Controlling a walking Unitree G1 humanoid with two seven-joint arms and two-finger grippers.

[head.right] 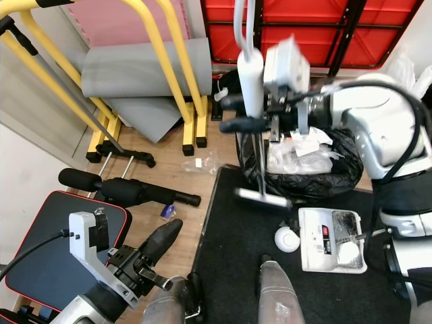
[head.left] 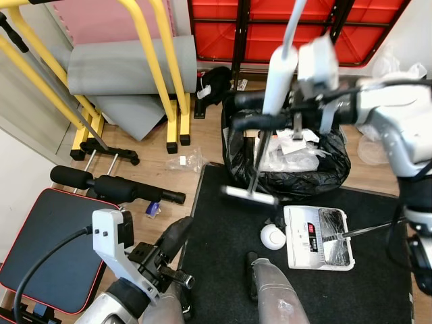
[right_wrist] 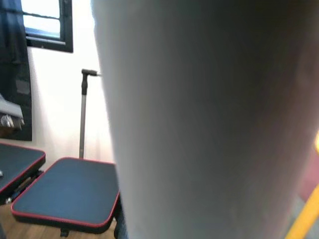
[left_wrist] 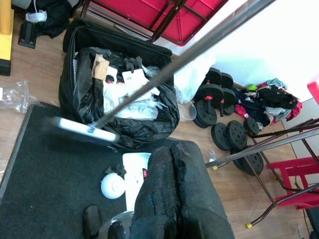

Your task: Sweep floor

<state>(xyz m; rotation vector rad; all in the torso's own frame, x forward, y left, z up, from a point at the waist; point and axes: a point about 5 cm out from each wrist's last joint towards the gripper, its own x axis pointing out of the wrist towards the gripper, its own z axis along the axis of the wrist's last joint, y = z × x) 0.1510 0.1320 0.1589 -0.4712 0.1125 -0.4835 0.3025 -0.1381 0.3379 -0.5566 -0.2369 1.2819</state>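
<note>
Wooden flooring runs under a black mat (head.left: 229,229), with yellow gym frames (head.left: 158,67) and a padded bench (head.left: 47,250) to the left; the right gripper (head.left: 253,111) clamps its fingers around the pale grip of the broom (head.left: 278,71), whose blurred head (head.left: 250,195) hangs just above the mat's far edge, in front of a bin lined with a black bag (head.left: 290,158); beside it lies a white dustpan (head.left: 317,237); the left gripper (left_wrist: 172,184) hangs low, fingers pressed together.
</note>
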